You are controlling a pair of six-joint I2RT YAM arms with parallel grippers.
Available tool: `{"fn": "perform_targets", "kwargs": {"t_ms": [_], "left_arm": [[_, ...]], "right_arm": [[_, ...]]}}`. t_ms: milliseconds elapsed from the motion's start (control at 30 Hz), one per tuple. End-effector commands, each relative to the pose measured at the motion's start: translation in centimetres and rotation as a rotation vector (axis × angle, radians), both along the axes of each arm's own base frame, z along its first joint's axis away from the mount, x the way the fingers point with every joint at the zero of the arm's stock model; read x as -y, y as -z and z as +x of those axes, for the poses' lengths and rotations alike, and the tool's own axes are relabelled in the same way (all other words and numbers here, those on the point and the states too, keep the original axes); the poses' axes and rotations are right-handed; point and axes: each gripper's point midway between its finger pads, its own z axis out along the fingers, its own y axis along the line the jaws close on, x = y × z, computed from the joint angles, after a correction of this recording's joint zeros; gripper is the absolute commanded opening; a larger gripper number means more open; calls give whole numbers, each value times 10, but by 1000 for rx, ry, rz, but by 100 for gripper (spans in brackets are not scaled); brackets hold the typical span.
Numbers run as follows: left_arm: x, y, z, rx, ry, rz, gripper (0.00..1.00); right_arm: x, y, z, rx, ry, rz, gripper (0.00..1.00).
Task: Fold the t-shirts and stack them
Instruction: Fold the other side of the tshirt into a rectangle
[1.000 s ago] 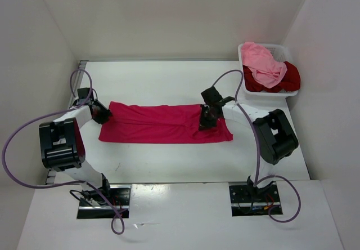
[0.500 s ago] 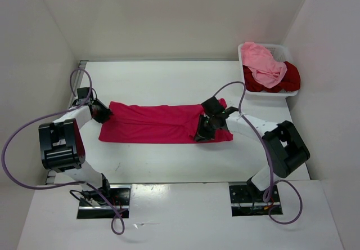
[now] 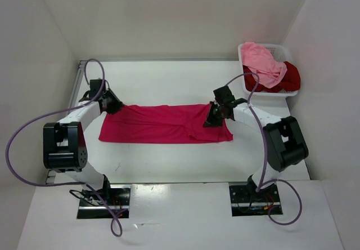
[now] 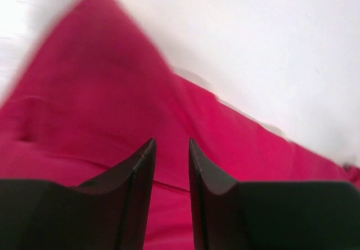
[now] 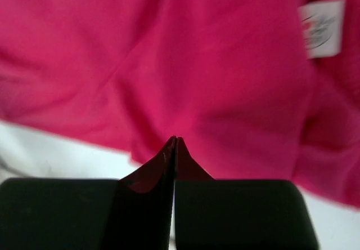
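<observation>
the crimson-pink t-shirt [image 3: 163, 125] lies as a long, flat, softly creased band on the smooth white worktop [image 3: 169, 81]; left claw [image 3: 114, 106] at its far-left corner, fingers slightly apart with cloth in the gap, a pinch i cannot tell; right claw [image 3: 210, 120] pressed together over its right end; light pink t-shirt [image 3: 261, 61] and dark red t-shirt [image 3: 289, 76] crumpled in a white mesh basket [image 3: 284, 52].
</observation>
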Motion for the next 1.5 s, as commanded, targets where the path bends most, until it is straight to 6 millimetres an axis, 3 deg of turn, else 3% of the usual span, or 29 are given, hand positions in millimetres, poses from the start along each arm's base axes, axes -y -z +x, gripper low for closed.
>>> {"fn": "perform_targets", "kwargs": {"t_ms": [0, 100, 233, 267, 300, 333, 400, 467, 500, 533, 600, 633, 700, 733, 767, 933, 1233, 1300, 1333, 1467], "left_arm": [[31, -11, 16, 41, 90, 18, 36], [39, 5, 18, 13, 108, -6, 36], [29, 26, 25, -36, 78, 6, 36], [27, 27, 27, -36, 77, -9, 36], [17, 30, 27, -45, 47, -24, 36], [12, 32, 29, -46, 28, -30, 36], [13, 18, 39, -7, 35, -35, 36], [12, 12, 45, 17, 36, -32, 36], [12, 9, 48, 27, 36, -31, 36], [13, 4, 54, 39, 42, -37, 36], [15, 10, 59, 27, 43, -54, 36], [15, 16, 61, 15, 42, -55, 36], [14, 16, 69, 23, 34, -61, 36], [14, 23, 70, 10, 34, -62, 36], [14, 24, 72, 10, 34, -62, 36], [1, 42, 75, -26, -1, -79, 36], [-22, 61, 64, -70, -69, -98, 36], [-28, 65, 59, -82, -84, -108, 36], [-28, 68, 55, -91, -84, -110, 36], [-32, 71, 53, -92, -95, -110, 36]], "right_arm": [[16, 35, 11, 1, 67, -62, 0], [25, 47, 3, -20, 128, -64, 0], [32, 41, 0, -16, 164, -60, 6], [31, 25, 10, 23, 148, -46, 11], [32, 21, 10, 15, 137, -56, 25], [33, 4, 17, 49, 136, -38, 31], [38, -27, 37, 122, 135, -29, 40], [47, -55, 59, 201, 149, -23, 38], [52, -57, 66, 209, 151, -30, 25], [53, -58, 78, 214, 149, -28, 19], [61, -55, 89, 220, 143, -49, 16], [64, -51, 98, 216, 143, -57, 20], [64, -48, 109, 229, 125, -78, 33], [65, -50, 115, 239, 131, -85, 47], [65, -37, 115, 214, 120, -97, 49], [69, -28, 120, 199, 124, -131, 48], [73, -12, 107, 163, 144, -141, 46], [74, -1, 96, 129, 137, -142, 46], [73, -6, 93, 138, 133, -130, 46], [72, 0, 87, 137, 128, -122, 29]]}}
